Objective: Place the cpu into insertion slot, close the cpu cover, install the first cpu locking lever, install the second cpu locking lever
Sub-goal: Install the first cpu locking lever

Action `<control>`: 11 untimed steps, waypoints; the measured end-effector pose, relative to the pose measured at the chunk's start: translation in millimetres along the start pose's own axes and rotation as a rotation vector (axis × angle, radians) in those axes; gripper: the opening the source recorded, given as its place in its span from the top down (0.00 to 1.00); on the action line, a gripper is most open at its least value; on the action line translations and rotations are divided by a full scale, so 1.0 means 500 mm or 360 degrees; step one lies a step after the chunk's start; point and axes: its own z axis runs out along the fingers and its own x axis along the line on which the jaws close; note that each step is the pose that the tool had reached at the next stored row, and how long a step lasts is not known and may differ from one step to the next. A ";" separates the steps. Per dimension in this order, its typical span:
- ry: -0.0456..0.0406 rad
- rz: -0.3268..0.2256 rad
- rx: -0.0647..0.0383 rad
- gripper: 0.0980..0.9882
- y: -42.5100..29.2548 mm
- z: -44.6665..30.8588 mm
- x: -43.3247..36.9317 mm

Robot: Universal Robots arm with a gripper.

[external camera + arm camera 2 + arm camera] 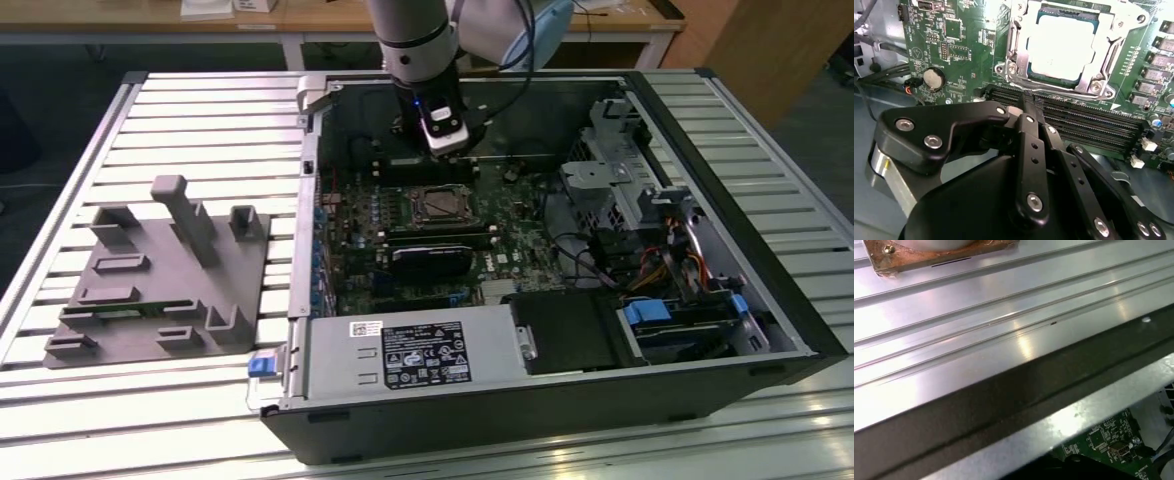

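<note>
The cpu (1064, 45) lies flat in the insertion slot (441, 205), its silvery top showing through the window of the cpu cover (1106, 27). The cover lies down over the chip, its frame level with the green board. My gripper (447, 150) hangs inside the open computer case, just beyond the slot toward the case's far wall in the exterior view. In the second wrist view its black fingers (1029, 125) meet at the tips, shut with nothing between them, and the gripper (1027, 100) hovers over the long memory slots beside the socket. I cannot tell how the locking levers stand.
Black memory slots (1079, 120) run alongside the socket. A silver-grey power-supply box (414, 355) and drive bays with cables (667, 320) line the case's near side. A grey fixture block (160, 270) sits on the slatted table (200, 120) at the exterior view's left. A case wall (1004, 395) is close.
</note>
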 end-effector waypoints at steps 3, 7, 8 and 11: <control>0.0007 0.0001 0.0003 0.99 0.000 0.000 0.000; 0.0066 0.0004 0.0029 0.99 -0.004 0.001 -0.002; 0.0080 0.0004 0.0035 0.99 -0.006 0.001 -0.003; 0.0104 0.0006 0.0045 0.99 -0.014 0.001 -0.008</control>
